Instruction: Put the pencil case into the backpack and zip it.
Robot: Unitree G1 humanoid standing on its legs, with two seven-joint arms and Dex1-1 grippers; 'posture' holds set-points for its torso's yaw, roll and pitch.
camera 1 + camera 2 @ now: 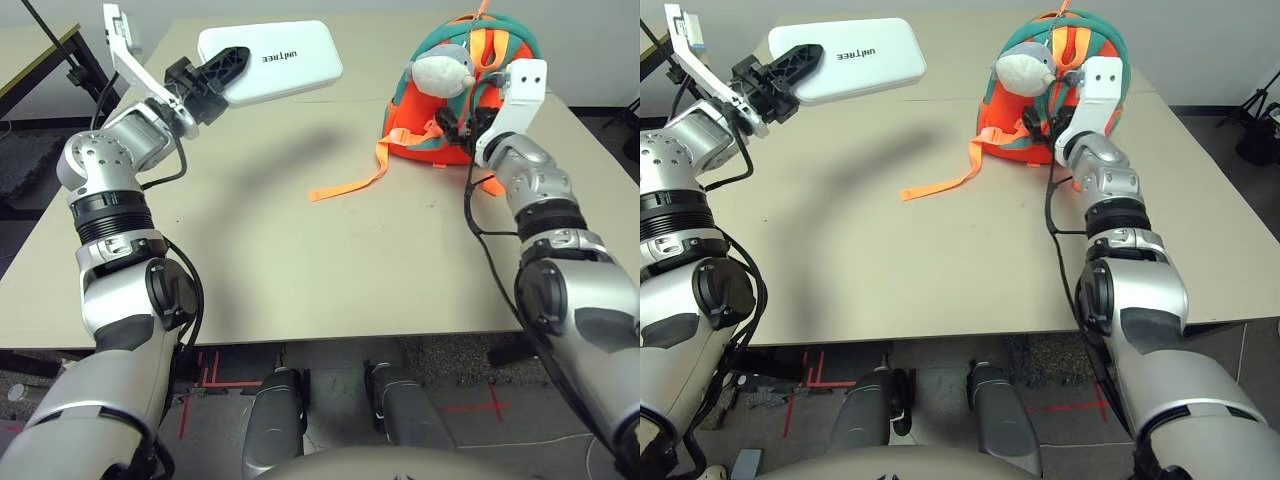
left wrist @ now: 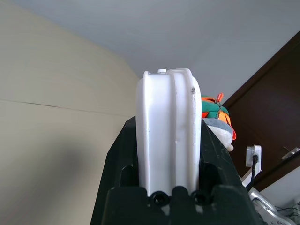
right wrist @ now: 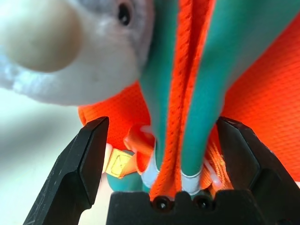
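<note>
Gripping the pencil case (image 1: 270,60) by one short end in the left gripper (image 1: 225,68), black ribbed fingers (image 1: 232,60) clamped above and below the smooth, hard white shell with rounded corners. Holding it flat and raised off the beige table (image 1: 300,260), small dark lettering showing on the lid, a soft shadow falling on the matte tabletop beneath. Sitting at the far right of the table, the backpack (image 1: 440,110): rounded, orange mesh fabric with teal trim, a grey-white plush fish (image 1: 442,70) on its front, a flat orange webbing strap (image 1: 350,180) trailing loosely across the table toward the middle.

Reaching up against the backpack's front, the right gripper (image 3: 164,159) with jaws spread wide, straddling a vertical orange mesh strip between two teal bands without closing on anything.

Showing from the left wrist view the case edge-on, a moulded seam and ridges running along its side, pinched between the two black pads. Revealing from the right wrist view the weave of the mesh, the fuzzy pile of the fish with its dark eye, and a small yellow-orange buckle (image 3: 119,161) near the fingers.
</note>
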